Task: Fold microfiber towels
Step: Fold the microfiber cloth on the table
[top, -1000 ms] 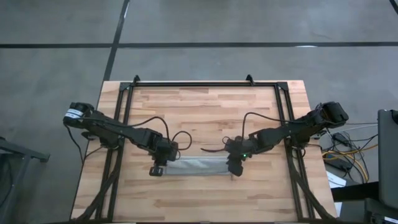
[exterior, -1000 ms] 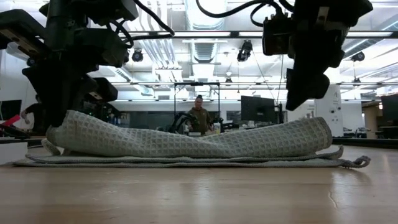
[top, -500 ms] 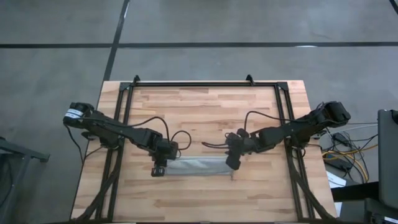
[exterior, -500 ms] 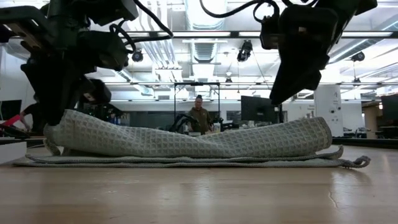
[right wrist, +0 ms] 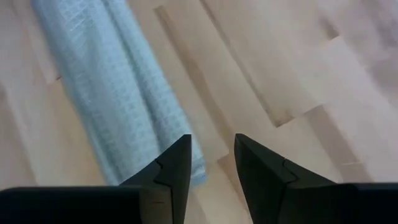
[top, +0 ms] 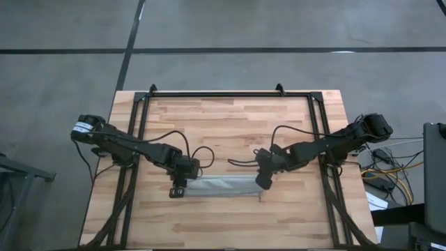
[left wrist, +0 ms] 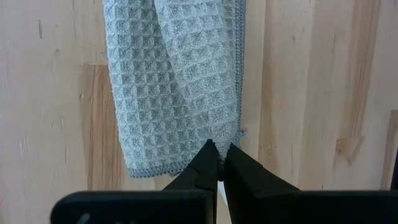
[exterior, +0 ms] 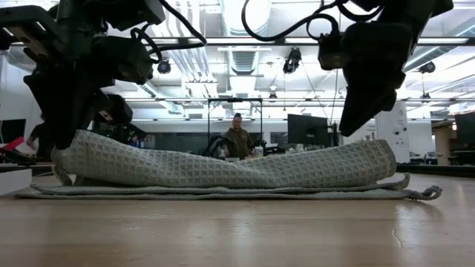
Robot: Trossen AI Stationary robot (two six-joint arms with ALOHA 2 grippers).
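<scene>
One towel (top: pixel 221 186) here, folded over into a long narrow strip lying left to right on the wooden counter (top: pixel 230 118), toward the near side and about centred. Two arms, so two hands. One person (exterior: pixel 237 141) is visible way back in the room in the low view.

The left hand (top: pixel 177 190) is down at the left end of the strip, fingers pressed together and pinching the towel's end corner (the left wrist view shows the tips closed right on the hemmed edge (left wrist: pixel 217 163)). In the low view that end of the cloth bulges up a bit under the arm.

The right hand (top: pixel 263 180) is up off the towel's right end, a little to the far side of it, fingers spread with nothing between them; in the right wrist view you see bare wood through the gap and the strip (right wrist: pixel 118 106) running off beside it.

Compared to a second ago: the right hand was sitting right at the towel's right end, and it has since pulled back toward the far side, with its fingers drawing in slightly though still apart. The left hand hasn't budged and keeps its pinch. The towel looks the same, the top layer slumped over the flat bottom layers.
</scene>
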